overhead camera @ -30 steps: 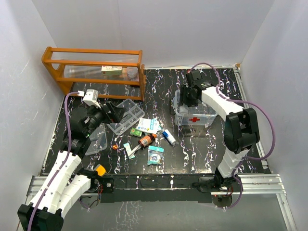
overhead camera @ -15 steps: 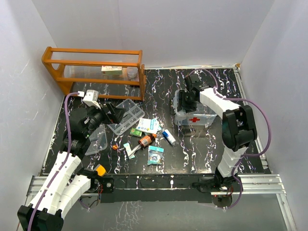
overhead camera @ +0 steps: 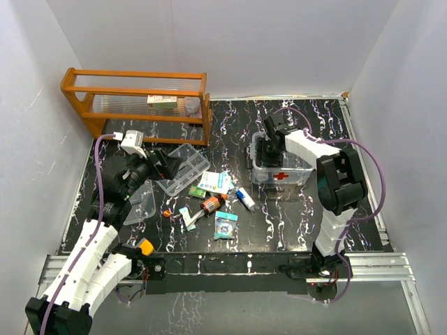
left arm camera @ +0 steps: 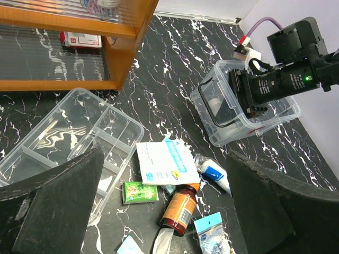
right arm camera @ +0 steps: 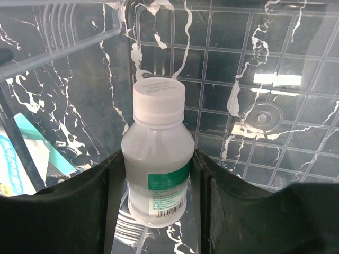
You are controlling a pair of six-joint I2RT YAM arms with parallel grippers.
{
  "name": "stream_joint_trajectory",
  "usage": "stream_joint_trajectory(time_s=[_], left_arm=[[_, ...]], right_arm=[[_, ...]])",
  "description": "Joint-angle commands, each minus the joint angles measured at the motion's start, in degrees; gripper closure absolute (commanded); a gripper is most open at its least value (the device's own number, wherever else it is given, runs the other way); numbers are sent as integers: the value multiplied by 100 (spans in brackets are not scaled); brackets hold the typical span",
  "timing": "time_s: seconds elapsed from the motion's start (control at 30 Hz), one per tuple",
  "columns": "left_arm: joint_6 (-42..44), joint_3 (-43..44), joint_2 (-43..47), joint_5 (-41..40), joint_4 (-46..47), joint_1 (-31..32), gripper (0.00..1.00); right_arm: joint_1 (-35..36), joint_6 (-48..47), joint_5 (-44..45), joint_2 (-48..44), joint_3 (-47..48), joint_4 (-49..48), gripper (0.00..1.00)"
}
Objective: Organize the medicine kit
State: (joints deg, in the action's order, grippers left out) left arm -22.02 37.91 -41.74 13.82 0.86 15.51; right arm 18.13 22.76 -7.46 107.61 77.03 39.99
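your right fingers (right arm camera: 79,211) grip a white bottle (right arm camera: 157,169) by both sides, about half closed; your left fingers (left arm camera: 58,206) are spread wide and hold nothing. on the black surface (overhead camera: 293,216), the orange rack (overhead camera: 140,98) stands far left. the clear box (overhead camera: 297,174) sits right of centre, with the bottle down inside it. the divided tray insert (overhead camera: 185,167) lies below the left fingers, the flat lid (overhead camera: 143,202) just beside it. a white packet (overhead camera: 215,182) and brown bottle (overhead camera: 211,203) lie between tray and box.

White bottle (right arm camera: 156,159) (greenish label, apparently) before black, white-veined table (overhead camera: 293,216).
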Motion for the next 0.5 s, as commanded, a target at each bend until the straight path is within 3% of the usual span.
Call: stream_joint_trajectory(time_s=[0.0,0.17,0.47], left_arm=[[101,234,25,-73,21,18,2],[110,222,34,-99,28,16,2],[110,220,-10,-99,28,21,2]], right_arm=[[76,161,-74,-20,62,-272,51],[75,233,-39,-193,13,-322,41],[75,523,-135,-667,-164,-455,49]])
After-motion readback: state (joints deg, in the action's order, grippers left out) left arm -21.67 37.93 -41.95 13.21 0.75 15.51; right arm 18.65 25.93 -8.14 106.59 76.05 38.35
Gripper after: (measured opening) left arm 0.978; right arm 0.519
